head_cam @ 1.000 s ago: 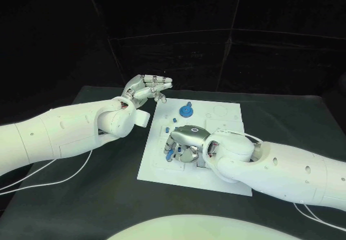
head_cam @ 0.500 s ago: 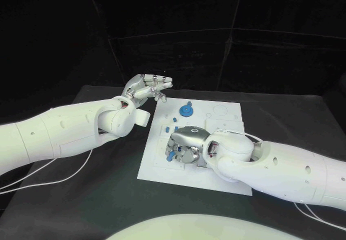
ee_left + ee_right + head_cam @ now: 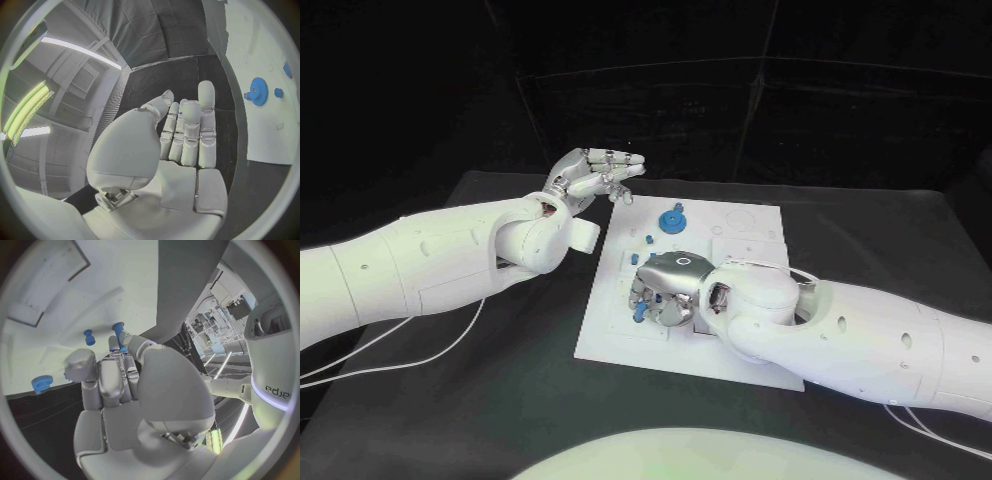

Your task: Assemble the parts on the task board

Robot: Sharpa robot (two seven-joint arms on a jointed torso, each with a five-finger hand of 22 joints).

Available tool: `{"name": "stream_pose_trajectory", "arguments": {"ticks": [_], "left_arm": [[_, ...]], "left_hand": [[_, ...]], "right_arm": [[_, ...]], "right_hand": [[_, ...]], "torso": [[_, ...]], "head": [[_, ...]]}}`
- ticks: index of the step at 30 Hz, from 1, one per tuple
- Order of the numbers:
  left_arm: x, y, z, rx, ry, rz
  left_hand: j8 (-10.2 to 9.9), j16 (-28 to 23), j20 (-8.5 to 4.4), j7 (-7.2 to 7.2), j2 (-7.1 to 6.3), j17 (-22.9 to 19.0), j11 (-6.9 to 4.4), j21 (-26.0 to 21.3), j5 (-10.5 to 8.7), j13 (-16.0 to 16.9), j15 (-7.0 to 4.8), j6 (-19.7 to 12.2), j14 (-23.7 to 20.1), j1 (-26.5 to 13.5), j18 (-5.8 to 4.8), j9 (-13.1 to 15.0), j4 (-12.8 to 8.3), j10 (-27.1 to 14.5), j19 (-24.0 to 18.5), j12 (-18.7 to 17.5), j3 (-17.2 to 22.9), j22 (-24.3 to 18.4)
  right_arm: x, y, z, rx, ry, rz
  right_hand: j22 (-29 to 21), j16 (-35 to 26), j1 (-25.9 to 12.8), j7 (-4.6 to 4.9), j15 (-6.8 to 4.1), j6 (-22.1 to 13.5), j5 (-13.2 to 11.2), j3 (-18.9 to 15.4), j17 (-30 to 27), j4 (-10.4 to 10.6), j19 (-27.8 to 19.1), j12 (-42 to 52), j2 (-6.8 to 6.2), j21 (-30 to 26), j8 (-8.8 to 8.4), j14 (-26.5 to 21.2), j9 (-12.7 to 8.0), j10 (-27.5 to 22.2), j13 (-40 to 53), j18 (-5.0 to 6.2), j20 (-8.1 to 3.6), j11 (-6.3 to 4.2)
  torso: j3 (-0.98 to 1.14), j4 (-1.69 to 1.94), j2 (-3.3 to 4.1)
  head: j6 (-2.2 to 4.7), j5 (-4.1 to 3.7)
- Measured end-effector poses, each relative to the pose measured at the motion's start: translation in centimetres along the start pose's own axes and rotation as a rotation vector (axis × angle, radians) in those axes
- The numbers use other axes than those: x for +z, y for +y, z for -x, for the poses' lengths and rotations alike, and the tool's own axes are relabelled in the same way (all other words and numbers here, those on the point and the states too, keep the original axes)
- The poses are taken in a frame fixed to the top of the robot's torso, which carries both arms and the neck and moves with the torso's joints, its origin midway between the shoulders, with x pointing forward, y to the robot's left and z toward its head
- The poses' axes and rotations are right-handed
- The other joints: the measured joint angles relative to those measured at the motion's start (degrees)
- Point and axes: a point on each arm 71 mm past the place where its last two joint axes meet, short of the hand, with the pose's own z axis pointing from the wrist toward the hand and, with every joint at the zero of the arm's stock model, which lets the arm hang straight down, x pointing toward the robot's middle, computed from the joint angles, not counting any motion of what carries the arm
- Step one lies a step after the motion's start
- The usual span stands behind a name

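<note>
The left hand (image 3: 594, 177) is held empty with fingers mostly stretched out beyond the task board's (image 3: 744, 226) far left corner. The right hand (image 3: 666, 288) is lowered over blue parts (image 3: 638, 313) near its left edge; its grip cannot be told. A blue gear (image 3: 674, 219) is seen by the far edge; no writing is legible

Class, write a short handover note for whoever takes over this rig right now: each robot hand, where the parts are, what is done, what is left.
Left robot hand: raised over the table beyond the board's far left corner, fingers mostly straight, holding nothing visible.
Right robot hand: low over the board's middle, fingers among small blue parts; whether it grips one cannot be told.
Blue gear: on the board's far part, with small blue parts beside it.
Done: unclear which parts are seated.
Left: parts under the right robot hand appear unplaced.
</note>
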Motion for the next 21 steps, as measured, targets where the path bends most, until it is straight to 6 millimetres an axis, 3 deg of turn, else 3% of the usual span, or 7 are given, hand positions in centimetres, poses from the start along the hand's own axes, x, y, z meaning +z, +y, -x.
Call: {"name": "stream_pose_trajectory", "arguments": {"ticks": [9,11,14,21], "left_arm": [[0.00,0.00,-0.01,0.000,0.001,0.000],[-0.01,0.00,0.00,0.000,0.001,0.000],[-0.02,0.00,0.02,0.000,0.000,0.000],[-0.02,-0.01,0.02,0.000,0.001,0.000]], "left_hand": [[0.0,0.0,0.00,0.00,0.00,0.0,0.00,0.0,0.00,0.0,0.00,0.0,0.0,0.0,0.00,0.0,0.0,0.0,0.0,0.0,0.0,0.0],[0.0,0.0,0.00,0.00,0.00,0.0,0.00,0.0,0.00,0.0,0.00,0.0,0.0,0.0,0.00,0.0,0.0,0.0,0.0,0.0,0.0,0.0],[0.0,0.0,0.00,0.00,0.00,0.0,0.00,0.0,0.00,0.0,0.00,0.0,0.0,0.0,0.00,0.0,0.0,0.0,0.0,0.0,0.0,0.0],[0.0,0.0,0.00,0.00,0.00,0.0,0.00,0.0,0.00,0.0,0.00,0.0,0.0,0.0,0.00,0.0,0.0,0.0,0.0,0.0,0.0,0.0]], "right_arm": [[0.32,0.36,-0.10,-0.032,0.005,-0.006],[0.36,0.42,-0.11,-0.036,0.006,-0.007],[0.41,0.51,-0.13,-0.037,0.007,-0.004],[0.48,0.71,-0.19,-0.032,0.009,0.003]], "right_hand": [[-0.2,0.0,-1.7,0.21,0.00,-0.2,0.3,-0.4,-0.2,0.4,-0.2,-0.6,-0.42,0.0,-0.16,0.0,0.0,0.1,0.1,0.00,0.21,-0.10],[-0.3,0.0,-2.4,0.77,0.03,-0.8,1.0,-1.1,-0.3,0.6,-0.4,-1.2,-0.95,0.0,-0.46,0.0,0.1,0.1,0.0,0.00,0.41,-0.07],[-0.5,0.0,-3.9,1.06,0.64,-2.4,1.8,-1.8,-0.4,1.1,-0.6,-2.4,-1.57,0.0,-0.81,0.0,-0.1,-1.6,-0.4,0.00,0.62,0.90],[-0.6,0.0,-5.4,1.27,1.05,-4.7,2.5,-3.2,-0.5,1.7,-0.8,-3.2,-2.42,0.0,-0.81,0.0,-0.2,-2.6,-0.6,0.00,0.83,1.32]], "torso": [[0.00,0.02,0.01],[0.00,0.02,0.01],[-0.01,0.02,0.00],[0.00,0.02,0.01]], "head": [[-0.05,0.00],[-0.08,0.00],[-0.12,0.03],[-0.11,0.04]]}}
